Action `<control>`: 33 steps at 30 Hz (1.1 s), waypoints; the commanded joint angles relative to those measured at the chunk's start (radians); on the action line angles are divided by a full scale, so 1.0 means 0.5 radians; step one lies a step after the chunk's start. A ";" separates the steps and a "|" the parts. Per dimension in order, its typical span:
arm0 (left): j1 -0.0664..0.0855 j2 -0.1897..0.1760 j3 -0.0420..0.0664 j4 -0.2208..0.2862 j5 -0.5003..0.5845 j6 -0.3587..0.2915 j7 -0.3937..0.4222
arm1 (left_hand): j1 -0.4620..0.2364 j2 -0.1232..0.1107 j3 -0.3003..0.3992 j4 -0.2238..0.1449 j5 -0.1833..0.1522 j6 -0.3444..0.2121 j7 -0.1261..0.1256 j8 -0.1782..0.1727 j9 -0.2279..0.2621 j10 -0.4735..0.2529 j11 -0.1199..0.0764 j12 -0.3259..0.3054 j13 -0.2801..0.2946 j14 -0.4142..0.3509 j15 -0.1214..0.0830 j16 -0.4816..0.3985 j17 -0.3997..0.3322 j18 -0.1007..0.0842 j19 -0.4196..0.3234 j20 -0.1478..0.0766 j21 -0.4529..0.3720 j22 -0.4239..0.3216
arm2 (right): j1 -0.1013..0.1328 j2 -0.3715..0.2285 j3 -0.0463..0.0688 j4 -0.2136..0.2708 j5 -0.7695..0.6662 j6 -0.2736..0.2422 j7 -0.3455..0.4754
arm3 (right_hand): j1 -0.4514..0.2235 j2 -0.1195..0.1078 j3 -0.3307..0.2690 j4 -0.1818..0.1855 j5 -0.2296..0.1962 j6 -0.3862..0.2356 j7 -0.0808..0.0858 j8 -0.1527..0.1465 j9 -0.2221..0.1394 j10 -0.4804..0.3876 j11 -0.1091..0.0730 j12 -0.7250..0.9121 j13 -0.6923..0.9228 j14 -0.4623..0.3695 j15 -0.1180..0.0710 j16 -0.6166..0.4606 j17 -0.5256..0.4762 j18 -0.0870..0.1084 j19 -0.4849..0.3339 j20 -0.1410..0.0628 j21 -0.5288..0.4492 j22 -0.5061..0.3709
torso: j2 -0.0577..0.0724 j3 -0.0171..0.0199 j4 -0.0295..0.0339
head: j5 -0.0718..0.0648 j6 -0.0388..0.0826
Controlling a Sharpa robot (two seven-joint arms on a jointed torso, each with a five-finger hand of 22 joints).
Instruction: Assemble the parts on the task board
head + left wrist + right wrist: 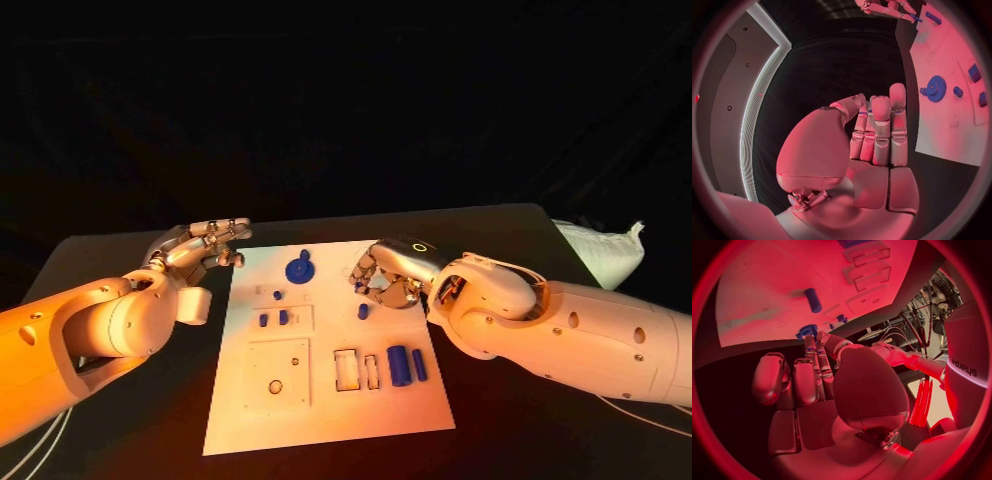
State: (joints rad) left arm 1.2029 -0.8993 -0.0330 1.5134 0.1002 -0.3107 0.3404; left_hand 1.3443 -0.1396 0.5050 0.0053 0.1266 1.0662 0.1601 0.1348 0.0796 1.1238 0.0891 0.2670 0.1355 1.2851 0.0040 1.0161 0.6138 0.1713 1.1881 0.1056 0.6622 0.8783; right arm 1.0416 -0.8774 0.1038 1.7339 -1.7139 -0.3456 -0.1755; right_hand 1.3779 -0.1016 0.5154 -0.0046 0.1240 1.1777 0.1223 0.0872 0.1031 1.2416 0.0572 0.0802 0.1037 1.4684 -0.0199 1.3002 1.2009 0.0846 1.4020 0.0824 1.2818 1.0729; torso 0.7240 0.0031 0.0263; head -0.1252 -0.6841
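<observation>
Head view: the task board lies in the middle of the black table. A blue gear sits near the board's far edge. Two small blue pieces sit side by side in a framed recess left of centre. A short blue peg lies loose near the middle, and a thick blue cylinder lies beside a thinner blue rod toward the right edge. The left hand is at the board's far left corner, fingers curled loosely, nothing visible in its grasp. The right hand is over the board's right side, just beyond the short blue peg, fingers bent downward; whether it holds anything cannot be told here. A white bag lies at the table's right edge.

Left wrist view: the left hand has its fingers extended side by side with the thumb alongside, holding nothing, positioned over bare table beside the board. The gear and a small blue round piece are on the board.

Right wrist view: the right hand has fingers partly curled, with a small blue piece held at their tips. The board lies beyond the fingertips, with the short blue peg on it, apart from the hand.
</observation>
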 commanded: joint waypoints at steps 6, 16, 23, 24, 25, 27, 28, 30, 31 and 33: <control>0.000 0.033 0.001 -0.013 -0.010 0.048 0.004 | -0.013 -0.002 -0.018 -0.002 -0.002 -0.015 0.005 0.008 -0.003 -0.021 -0.001 0.015 0.003 0.006 0.001 0.000 -0.012 0.020 0.014 0.001 -0.014 -0.007 | -0.068 0.087 -0.005 0.111 -0.018 0.030 0.036 | -0.006 0.001 0.000 -0.019 0.014 0.013 0.003 0.010 0.004 0.020 0.001 -0.012 -0.004 0.086 -0.012 0.004 -0.001 0.022 0.008 -0.005 0.009 0.000 | -0.008 -0.0110 0.002 | 0.096 -0.032; 0.001 0.069 0.001 -0.029 -0.010 0.057 -0.002 | -0.013 -0.002 -0.018 -0.002 -0.002 -0.015 0.005 0.008 -0.003 -0.021 -0.001 0.015 0.003 0.006 0.001 0.000 -0.012 0.020 0.014 0.001 -0.014 -0.007 | -0.186 0.256 -0.037 0.066 -0.145 0.108 0.054 | -0.004 0.001 0.001 -0.023 0.018 0.011 0.004 0.008 0.004 0.020 0.001 -0.015 -0.006 0.086 -0.011 0.004 -0.002 0.022 0.007 -0.006 0.007 -0.002 | -0.010 -0.0173 0.002 | 0.217 -0.051; 0.001 0.081 0.001 -0.035 -0.010 0.062 -0.004 | -0.011 -0.001 -0.019 -0.004 -0.001 -0.016 0.004 0.009 -0.003 -0.022 -0.001 0.017 0.003 0.004 0.001 -0.002 -0.016 0.020 0.015 0.002 -0.015 -0.008 | -0.225 0.356 -0.063 -0.024 -0.201 0.178 0.041 | -0.006 0.001 0.001 -0.023 0.021 0.009 0.006 0.006 0.005 0.020 0.003 -0.018 -0.008 0.085 -0.011 0.002 -0.005 0.023 0.005 -0.006 0.004 -0.008 | -0.010 -0.0186 0.004 | 0.250 -0.076; 0.001 0.081 0.001 -0.035 -0.010 0.061 -0.004 | -0.011 -0.001 -0.019 -0.004 -0.001 -0.016 0.004 0.009 -0.003 -0.022 -0.001 0.017 0.003 0.004 0.001 -0.002 -0.016 0.020 0.015 0.002 -0.015 -0.008 | -0.228 0.367 -0.065 -0.034 -0.201 0.183 0.040 | -0.007 0.002 0.001 -0.023 0.021 0.008 0.006 0.005 0.005 0.020 0.003 -0.018 -0.008 0.085 -0.011 0.002 -0.005 0.023 0.005 -0.006 0.004 -0.008 | -0.009 -0.0186 0.005 | 0.250 -0.076; 0.001 0.081 0.001 -0.034 -0.010 0.060 -0.004 | -0.011 -0.001 -0.019 -0.004 -0.001 -0.016 0.004 0.009 -0.003 -0.022 -0.001 0.017 0.003 0.004 0.001 -0.002 -0.016 0.020 0.015 0.002 -0.015 -0.008 | -0.231 0.375 -0.067 -0.042 -0.202 0.185 0.039 | -0.007 0.002 0.001 -0.023 0.021 0.008 0.006 0.005 0.005 0.020 0.003 -0.018 -0.008 0.085 -0.011 0.002 -0.005 0.023 0.005 -0.006 0.004 -0.008 | -0.009 -0.0180 0.005 | 0.252 -0.077; 0.001 0.079 0.001 -0.034 -0.010 0.059 -0.004 | -0.010 0.000 -0.020 -0.005 0.000 -0.017 0.004 0.009 -0.003 -0.024 -0.002 0.018 0.003 0.003 0.000 -0.002 -0.017 0.020 0.014 0.001 -0.018 -0.010 | -0.237 0.392 -0.070 -0.057 -0.207 0.187 0.035 | -0.007 0.003 0.001 -0.023 0.022 0.008 0.006 0.005 0.005 0.019 0.004 -0.019 -0.008 0.085 -0.011 0.003 -0.005 0.023 0.005 -0.006 0.003 -0.008 | -0.007 -0.0160 0.003 | 0.262 -0.085; 0.001 0.079 0.001 -0.034 -0.010 0.058 -0.004 | -0.010 0.000 -0.020 -0.005 0.000 -0.017 0.004 0.009 -0.003 -0.024 -0.002 0.018 0.003 0.003 0.000 -0.002 -0.017 0.020 0.014 0.001 -0.018 -0.010 | -0.239 0.402 -0.071 -0.065 -0.212 0.187 0.031 | -0.008 0.003 0.001 -0.023 0.022 0.007 0.007 0.004 0.005 0.019 0.004 -0.019 -0.009 0.085 -0.010 0.003 -0.005 0.023 0.005 -0.006 0.003 -0.009 | -0.006 -0.0141 0.002 | 0.270 -0.088; 0.001 0.079 0.001 -0.034 -0.010 0.057 -0.005 | -0.010 0.000 -0.020 -0.005 0.000 -0.017 0.004 0.009 -0.003 -0.024 -0.002 0.018 0.003 0.003 0.000 -0.002 -0.017 0.020 0.014 0.001 -0.018 -0.010 | -0.243 0.419 -0.073 -0.081 -0.222 0.185 0.024 | -0.008 0.003 0.001 -0.023 0.022 0.007 0.007 0.004 0.005 0.019 0.004 -0.019 -0.009 0.085 -0.010 0.003 -0.005 0.023 0.005 -0.006 0.003 -0.009 | -0.007 -0.0133 0.002 | 0.276 -0.091; 0.001 0.079 0.001 -0.034 -0.010 0.058 -0.005 | -0.010 0.000 -0.020 -0.005 0.000 -0.017 0.004 0.009 -0.003 -0.024 -0.002 0.018 0.003 0.003 0.000 -0.002 -0.017 0.020 0.014 0.001 -0.018 -0.010 | -0.245 0.425 -0.073 -0.087 -0.226 0.184 0.021 | -0.008 0.004 0.002 -0.023 0.023 0.007 0.007 0.004 0.005 0.019 0.004 -0.019 -0.009 0.085 -0.010 0.003 -0.005 0.023 0.005 -0.006 0.003 -0.009 | -0.006 -0.0134 0.002 | 0.278 -0.093; 0.001 0.080 0.001 -0.033 -0.010 0.059 -0.005 | -0.010 0.000 -0.020 -0.005 0.000 -0.017 0.004 0.009 -0.003 -0.024 -0.002 0.018 0.003 0.003 0.000 -0.002 -0.017 0.020 0.014 0.001 -0.018 -0.010 | -0.250 0.439 -0.074 -0.103 -0.244 0.178 0.011 | -0.007 0.005 0.002 -0.025 0.024 0.007 0.007 0.003 0.005 0.020 0.004 -0.020 -0.009 0.086 -0.010 0.004 -0.004 0.023 0.005 -0.006 0.003 -0.008 | -0.009 -0.0161 0.005 | 0.293 -0.110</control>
State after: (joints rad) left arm 1.2029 -0.8611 -0.0331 1.4956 0.0997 -0.3003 0.3353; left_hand 1.3443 -0.1396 0.5022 0.0024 0.1266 1.0625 0.1637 0.1347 0.0790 1.1167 0.0890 0.2712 0.1352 1.2851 0.0040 1.0160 0.6069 0.1712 1.1881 0.1056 0.6583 0.8743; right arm 0.9197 -0.6598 0.0676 1.6872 -1.8009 -0.2747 -0.1624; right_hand 1.3778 -0.1017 0.5160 -0.0098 0.1318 1.1786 0.1253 0.0882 0.1044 1.2467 0.0583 0.0762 0.0983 1.4684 -0.0198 1.3002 1.1994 0.0846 1.4019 0.0825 1.2818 1.0696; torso 0.7199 -0.0047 0.0279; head 0.0147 -0.7333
